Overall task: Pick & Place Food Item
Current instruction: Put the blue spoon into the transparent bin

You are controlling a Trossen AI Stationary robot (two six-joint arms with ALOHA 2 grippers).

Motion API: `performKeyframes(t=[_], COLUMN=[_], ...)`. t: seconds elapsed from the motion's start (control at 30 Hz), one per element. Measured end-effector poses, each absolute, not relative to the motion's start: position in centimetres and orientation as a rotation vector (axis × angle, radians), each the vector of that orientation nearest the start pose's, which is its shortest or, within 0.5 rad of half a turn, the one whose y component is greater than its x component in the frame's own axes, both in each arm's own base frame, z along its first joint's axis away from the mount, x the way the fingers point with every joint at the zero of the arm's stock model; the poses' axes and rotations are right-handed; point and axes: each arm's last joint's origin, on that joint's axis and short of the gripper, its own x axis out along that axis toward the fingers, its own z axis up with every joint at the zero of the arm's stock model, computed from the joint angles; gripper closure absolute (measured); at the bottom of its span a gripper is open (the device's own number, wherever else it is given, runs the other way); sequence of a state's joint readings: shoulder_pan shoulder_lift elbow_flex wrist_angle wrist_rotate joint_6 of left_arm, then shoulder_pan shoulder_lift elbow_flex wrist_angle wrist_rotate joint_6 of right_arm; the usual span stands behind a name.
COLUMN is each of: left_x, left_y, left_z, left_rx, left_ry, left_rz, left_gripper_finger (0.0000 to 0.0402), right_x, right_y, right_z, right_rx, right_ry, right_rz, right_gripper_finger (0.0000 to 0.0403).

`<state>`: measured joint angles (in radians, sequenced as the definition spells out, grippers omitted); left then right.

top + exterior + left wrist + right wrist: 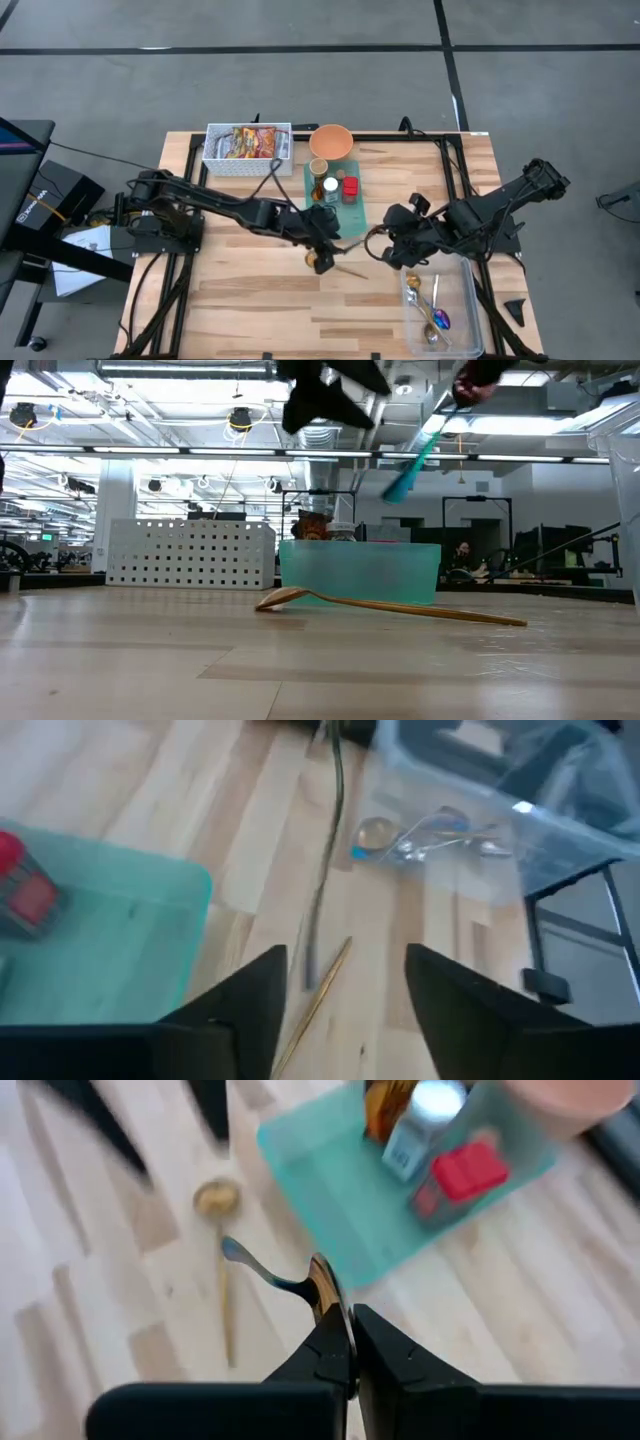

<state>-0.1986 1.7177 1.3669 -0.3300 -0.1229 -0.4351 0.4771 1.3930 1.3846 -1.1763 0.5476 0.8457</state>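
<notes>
A wooden spoon [335, 265] lies flat on the table in front of the teal tray [350, 212]; it also shows in the low view [390, 606]. My left gripper [322, 245] is open and hovers over the spoon, whose handle [322, 990] shows between its fingers. My right gripper [383, 238] is just to its right, above the table and shut on a slim metal utensil [262, 1266]. The tray holds small jars and a red item [468, 1172]. My right gripper pinches the slim utensil between its two fingertips, at one end [321, 1288]. The rest sticks out ahead of the fingers, curving toward its free end [240, 1252]. It is clear of the table.
A white perforated basket of snack packs [248, 146] and an orange bowl [331, 141] stand at the far side. A clear bin with cutlery [440, 305] sits at the near right. Bare wood lies at the near left.
</notes>
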Motion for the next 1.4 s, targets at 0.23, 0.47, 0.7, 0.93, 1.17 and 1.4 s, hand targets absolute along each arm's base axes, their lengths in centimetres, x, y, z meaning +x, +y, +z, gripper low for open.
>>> performKeyframes(t=[0.23, 0.47, 0.7, 0.93, 1.17, 1.4], left_x=[33.7, 29.1, 25.9, 25.4, 25.6, 25.4], left_y=[-7.5, -6.7, -6.0, -5.8, -6.7, -7.6], left_z=[32.4, 34.9, 34.7, 32.7, 31.3, 31.1], left_rx=[-0.296, -0.331, -0.423, -0.510, -0.516, -0.503], left_ry=[0.545, 0.424, 0.331, 0.275, 0.262, 0.258], left_rz=[-0.021, -0.055, -0.055, -0.040, -0.069, -0.048], left_gripper_finger=[0.0162, 0.0163, 0.0179, 0.0190, 0.0201, 0.0208], right_x=[22.2, 19.3, 18.2, 20.2, 22.0, 21.5], right_y=[11.2, 9.9, 9.1, 9.9, 11.4, 12.7], right_z=[36.7, 42.4, 45.7, 43.7, 41.6, 41.5], right_rx=[0.261, 0.233, 0.310, 0.280, 0.207, 0.093], right_ry=[1.006, 1.074, 1.125, 1.259, 1.351, 1.338], right_rz=[-0.279, -0.168, 0.183, 0.331, 0.457, 0.596], right_gripper_finger=[0.0402, 0.0402, 0.0403, 0.0403, 0.0403, 0.0403])
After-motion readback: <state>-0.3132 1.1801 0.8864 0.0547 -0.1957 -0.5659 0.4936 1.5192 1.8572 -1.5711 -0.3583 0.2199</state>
